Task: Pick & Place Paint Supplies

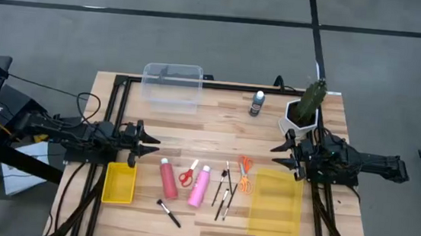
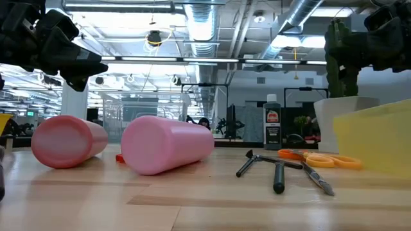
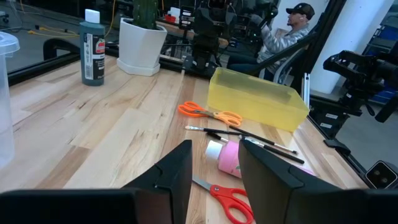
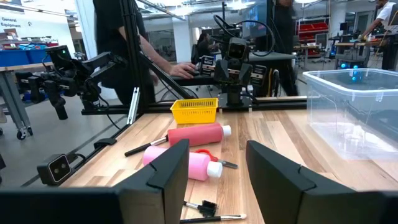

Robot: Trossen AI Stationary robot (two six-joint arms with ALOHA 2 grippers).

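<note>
A red bottle (image 1: pixel 168 178) and a pink bottle (image 1: pixel 200 186) lie on their sides mid-table, with red-handled scissors (image 1: pixel 187 175) between them. Orange-handled scissors (image 1: pixel 245 173) and several thin brushes (image 1: pixel 225 188) lie flat to their right, and one more brush (image 1: pixel 168 212) lies near the front edge. A small dark white-capped bottle (image 1: pixel 257 103) stands upright toward the far edge. My left gripper (image 1: pixel 144 139) hovers open above the table, left of the bottles. My right gripper (image 1: pixel 284 151) hovers open to the right of the orange scissors. In the left wrist view the pink bottle (image 3: pixel 227 155) and the red scissors (image 3: pixel 227 199) lie just beyond the left gripper (image 3: pixel 214 177).
A small yellow basket (image 1: pixel 119 183) sits at front left and a translucent yellow bin (image 1: pixel 276 202) at front right. A clear plastic container (image 1: pixel 172 86) stands at the far edge. A green plant in a white pot (image 1: pixel 307 107) is close behind my right gripper. A person sits beyond the table.
</note>
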